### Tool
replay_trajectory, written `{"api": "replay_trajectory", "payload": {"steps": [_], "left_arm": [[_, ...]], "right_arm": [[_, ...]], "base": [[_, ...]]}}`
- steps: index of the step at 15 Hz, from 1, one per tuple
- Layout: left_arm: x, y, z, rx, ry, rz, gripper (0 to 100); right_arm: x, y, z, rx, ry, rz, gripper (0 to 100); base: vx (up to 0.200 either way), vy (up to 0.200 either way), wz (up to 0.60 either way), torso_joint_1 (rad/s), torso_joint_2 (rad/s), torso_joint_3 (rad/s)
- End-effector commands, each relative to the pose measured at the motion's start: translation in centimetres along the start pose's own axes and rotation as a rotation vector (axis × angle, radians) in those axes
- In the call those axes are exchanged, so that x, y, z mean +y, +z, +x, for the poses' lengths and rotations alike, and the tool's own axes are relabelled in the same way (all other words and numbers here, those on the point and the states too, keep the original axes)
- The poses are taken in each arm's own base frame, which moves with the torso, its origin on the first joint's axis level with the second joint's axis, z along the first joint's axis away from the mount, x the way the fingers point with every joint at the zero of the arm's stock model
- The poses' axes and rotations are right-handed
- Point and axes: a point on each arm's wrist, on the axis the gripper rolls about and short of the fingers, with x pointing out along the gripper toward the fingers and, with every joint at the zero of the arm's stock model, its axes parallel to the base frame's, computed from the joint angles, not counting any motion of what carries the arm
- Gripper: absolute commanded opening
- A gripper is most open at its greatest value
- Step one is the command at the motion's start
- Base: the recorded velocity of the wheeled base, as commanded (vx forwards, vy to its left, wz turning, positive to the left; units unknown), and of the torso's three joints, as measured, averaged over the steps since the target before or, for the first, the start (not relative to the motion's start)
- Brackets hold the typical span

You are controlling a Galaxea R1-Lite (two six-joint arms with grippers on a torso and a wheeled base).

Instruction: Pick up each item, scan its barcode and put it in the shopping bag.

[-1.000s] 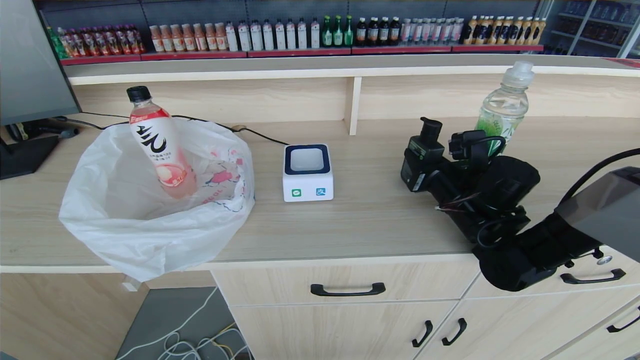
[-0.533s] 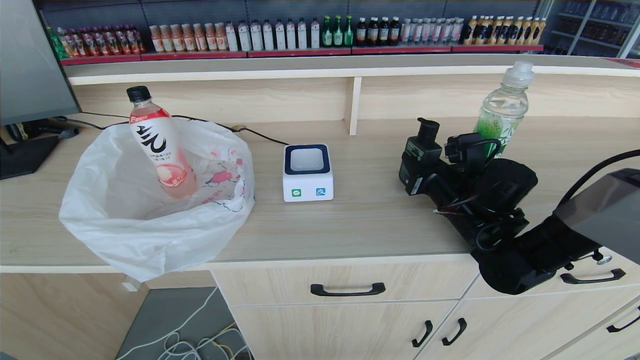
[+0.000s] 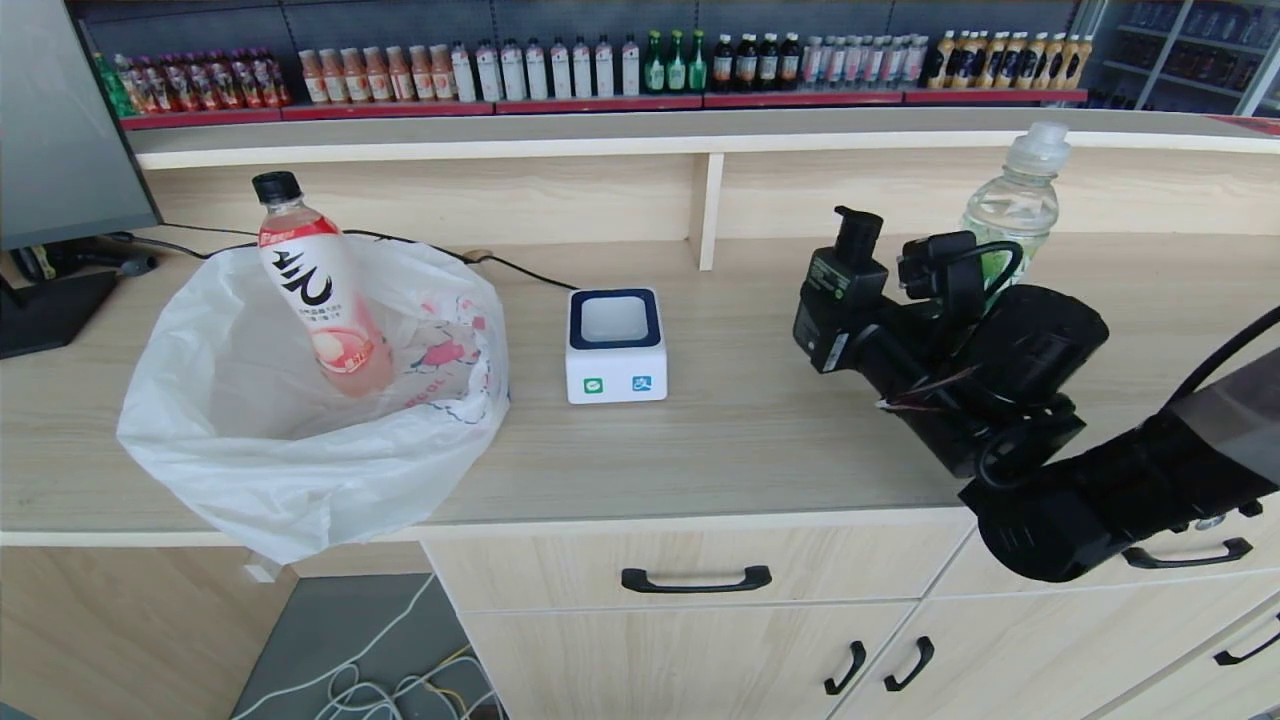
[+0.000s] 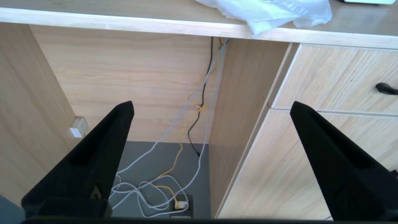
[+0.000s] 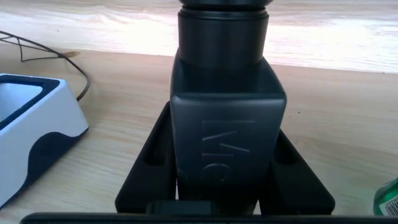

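Note:
A dark grey bottle [image 3: 838, 300] with a black cap is held just above the counter, right of the white scanner [image 3: 614, 345]; my right gripper [image 3: 872, 335] is shut on it. In the right wrist view the dark bottle [image 5: 225, 134] stands between the fingers [image 5: 149, 171], with the scanner [image 5: 31, 134] off to one side. The white shopping bag [image 3: 300, 450] sits open at the counter's left with a pink drink bottle [image 3: 322, 290] leaning inside. A clear green-labelled bottle [image 3: 1020, 200] stands behind the right arm. My left gripper [image 4: 211, 168] hangs open below the counter edge.
A monitor [image 3: 60, 110] and cables occupy the far left corner. A wooden divider [image 3: 706, 205] rises behind the scanner. Drawers with black handles [image 3: 695, 578] front the counter. Loose cables [image 4: 168, 186] lie on the floor under the bag's overhang [image 4: 273, 12].
My right arm has risen slightly and shifted a little left, carrying the dark bottle. The bag, scanner and other bottles have stayed put.

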Motion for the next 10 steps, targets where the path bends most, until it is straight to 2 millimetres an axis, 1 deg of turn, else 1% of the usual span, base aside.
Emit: {"api": "replay_trajectory", "payload": {"steps": [1, 3, 4, 7, 8, 9, 10], "left_arm": [[0.0, 0.0, 0.0, 0.0, 0.0, -0.001, 100], [0.0, 0.0, 0.0, 0.0, -0.001, 0.0, 100], [0.0, 0.0, 0.0, 0.0, -0.001, -0.001, 100], [0.0, 0.0, 0.0, 0.0, 0.0, -0.001, 100], [0.0, 0.0, 0.0, 0.0, 0.0, 0.0, 100], [0.0, 0.0, 0.0, 0.0, 0.0, -0.001, 100], [0.0, 0.0, 0.0, 0.0, 0.0, 0.0, 100]], "right_arm": [[1.2, 4.8, -2.2, -0.064, 0.045, 0.021, 0], [2.9, 7.1, -4.7, -0.085, 0.116, 0.047, 0], [3.7, 7.9, -6.0, -0.092, 0.154, 0.067, 0], [4.7, 9.0, -9.4, -0.086, 0.217, 0.098, 0], [5.2, 9.3, -11.4, -0.075, 0.259, 0.109, 0], [5.2, 9.3, -12.0, -0.069, 0.27, 0.114, 0], [5.3, 9.0, -13.6, -0.034, 0.298, 0.186, 0]], "base": [[0.0, 0.0, 0.0, 0.0, 0.0, 0.0], [0.0, 0.0, 0.0, 0.0, 0.0, 0.0], [0.0, 0.0, 0.0, 0.0, 0.0, 0.0], [0.0, 0.0, 0.0, 0.0, 0.0, 0.0], [0.0, 0.0, 0.0, 0.0, 0.0, 0.0], [0.0, 0.0, 0.0, 0.0, 0.0, 0.0], [0.0, 0.0, 0.0, 0.0, 0.0, 0.0]]}}
